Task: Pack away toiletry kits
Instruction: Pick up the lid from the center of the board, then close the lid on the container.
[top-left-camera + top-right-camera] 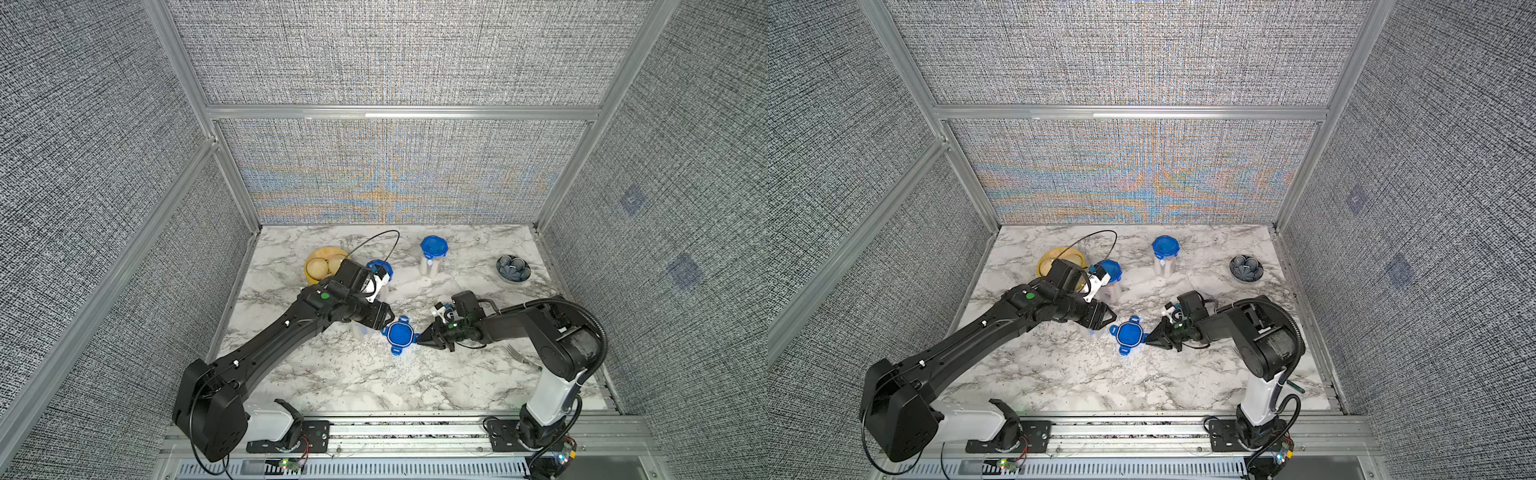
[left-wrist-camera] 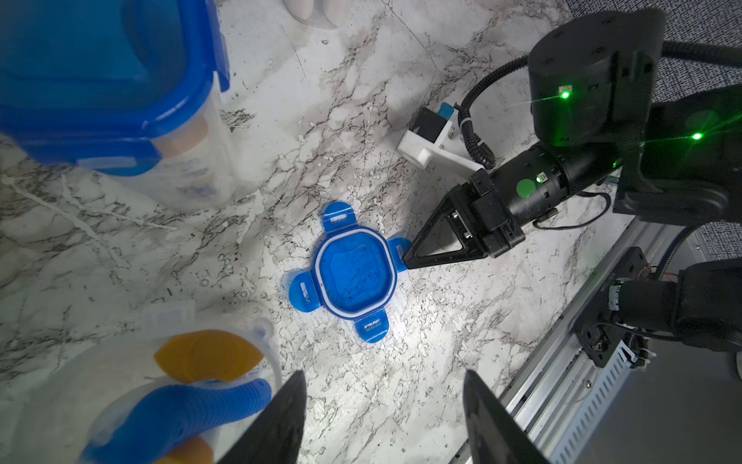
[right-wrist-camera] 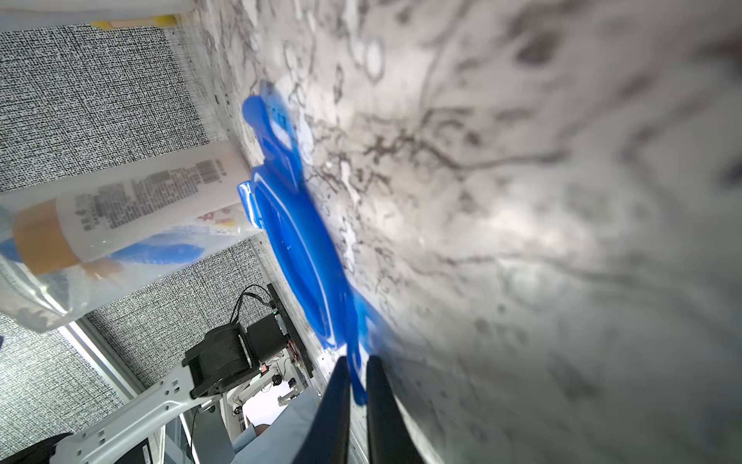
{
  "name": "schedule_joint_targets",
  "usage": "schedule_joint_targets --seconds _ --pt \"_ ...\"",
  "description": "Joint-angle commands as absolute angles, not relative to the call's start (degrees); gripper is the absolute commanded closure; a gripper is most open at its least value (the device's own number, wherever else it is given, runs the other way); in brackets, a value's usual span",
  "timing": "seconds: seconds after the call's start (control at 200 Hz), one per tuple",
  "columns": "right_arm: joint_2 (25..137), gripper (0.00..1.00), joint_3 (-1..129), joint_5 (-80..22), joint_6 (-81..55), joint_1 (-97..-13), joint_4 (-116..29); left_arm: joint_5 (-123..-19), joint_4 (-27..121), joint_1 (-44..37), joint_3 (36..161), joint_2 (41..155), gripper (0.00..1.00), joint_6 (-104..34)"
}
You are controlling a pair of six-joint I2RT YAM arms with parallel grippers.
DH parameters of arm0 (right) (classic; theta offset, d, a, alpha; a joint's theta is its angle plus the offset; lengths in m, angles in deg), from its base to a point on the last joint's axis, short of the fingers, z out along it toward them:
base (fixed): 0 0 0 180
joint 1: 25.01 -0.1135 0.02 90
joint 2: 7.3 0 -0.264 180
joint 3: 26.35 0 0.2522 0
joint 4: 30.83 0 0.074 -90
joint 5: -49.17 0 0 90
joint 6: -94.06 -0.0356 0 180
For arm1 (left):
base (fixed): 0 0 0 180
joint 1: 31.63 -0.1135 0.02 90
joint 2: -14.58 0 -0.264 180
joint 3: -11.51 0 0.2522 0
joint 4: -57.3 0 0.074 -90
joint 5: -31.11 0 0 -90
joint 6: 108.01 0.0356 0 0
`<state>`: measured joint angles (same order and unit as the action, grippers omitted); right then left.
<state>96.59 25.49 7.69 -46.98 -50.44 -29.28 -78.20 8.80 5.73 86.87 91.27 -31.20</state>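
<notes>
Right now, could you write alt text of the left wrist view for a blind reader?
The right gripper grips one tab of a loose blue clip lid lying on the marble table. Nearby an open clear tub holds an orange-capped bottle and a blue toothbrush.

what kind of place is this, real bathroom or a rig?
Likely a lab robot cell, not a home: grey fabric panels in an aluminium frame enclose a marble-print tabletop, and a left arm and right arm are mounted on a front rail.
</notes>
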Motion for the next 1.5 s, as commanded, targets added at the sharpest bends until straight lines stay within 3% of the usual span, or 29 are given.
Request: schedule_joint_targets --seconds 0.0,0.13,0.46,0.605,0.801,0.991,1.276,1.496 --pt "96.5 0.92 25.7 2.9 -46.7 -50.7 -31.4 -78.0 8.5 5.6 87.2 91.4 0.38 -30.1" --pt "92.5 1.0 27.4 1.5 -41.9 -51.2 -37.6 -76.6 8.8 5.7 87.9 91.0 0.39 -30.1" --pt "71.9 1.0 38.6 -6.6 -18.7 -51.3 -67.5 -71.9 22.9 5.6 85.3 87.0 0.39 -27.3" --pt "65.5 1.0 47.0 -6.8 -9.5 -51.3 -71.5 -67.2 32.2 5.5 81.7 83.1 0.37 -22.8" --pt "64.3 1.0 56.7 -5.8 3.9 -51.4 -72.7 -67.5 42.8 5.5 77.0 77.3 0.33 -16.1" --pt "64.5 1.0 57.7 -0.6 13.2 -51.4 -65.7 -73.1 42.5 5.5 77.7 76.3 0.31 -10.4" --pt "67.2 1.0 63.1 5.3 34.8 -51.4 -73.2 -74.0 42.3 5.1 80.2 80.1 0.32 -2.7" --pt "70.6 1.0 66.3 5.6 40.9 -51.3 -77.7 -71.3 42.2 4.3 81.2 79.8 0.34 -2.2"
